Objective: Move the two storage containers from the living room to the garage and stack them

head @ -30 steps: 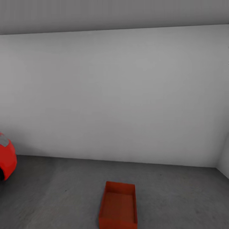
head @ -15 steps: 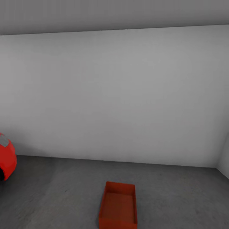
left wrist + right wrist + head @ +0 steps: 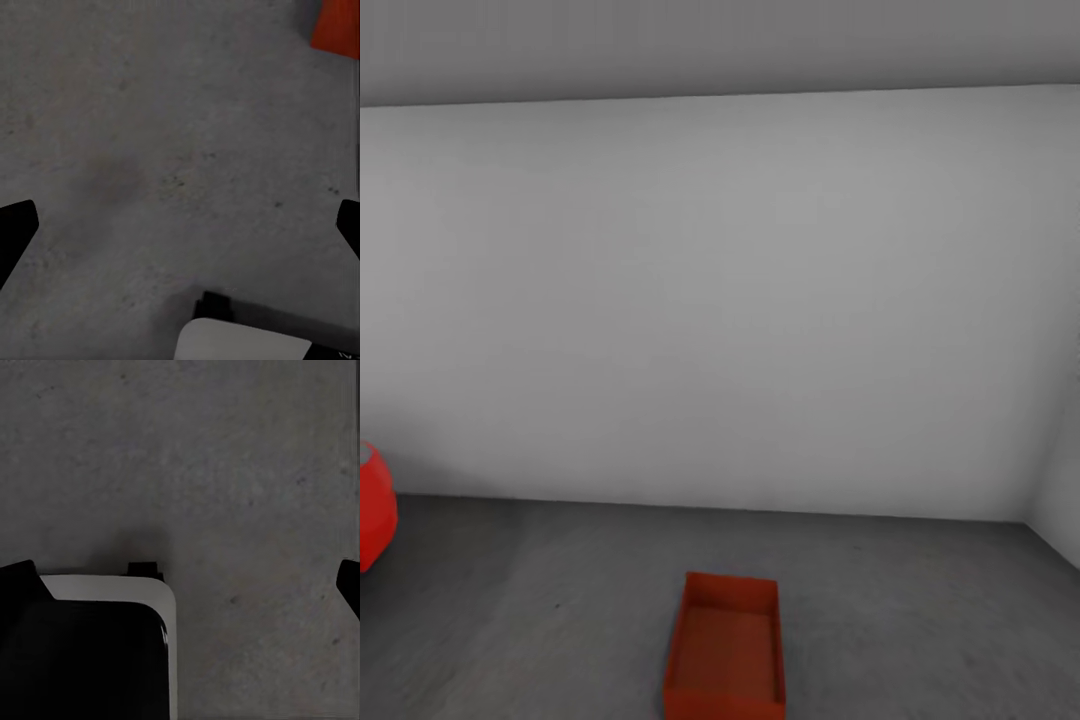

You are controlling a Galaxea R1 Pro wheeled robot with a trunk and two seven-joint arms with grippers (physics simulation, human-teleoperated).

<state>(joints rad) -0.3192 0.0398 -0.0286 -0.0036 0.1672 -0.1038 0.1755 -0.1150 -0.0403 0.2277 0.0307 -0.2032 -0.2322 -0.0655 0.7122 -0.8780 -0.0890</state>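
Orange-red container [image 3: 725, 650], dk grey floor [image 3: 920, 620], white wall [image 3: 720, 300].

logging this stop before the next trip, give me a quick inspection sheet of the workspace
surface: rough dark grey concrete floor, bare where visible.
job's things: one orange-red storage container standing open-topped on the floor, empty inside; nothing stacked on it.
clutter: nothing seen.
grippers: left gripper and right gripper both hang over bare concrete, jaws wide apart, nothing between them.
cables: nothing seen.
surroundings: plain white wall behind the container; part of a red car at the left edge of the head view.
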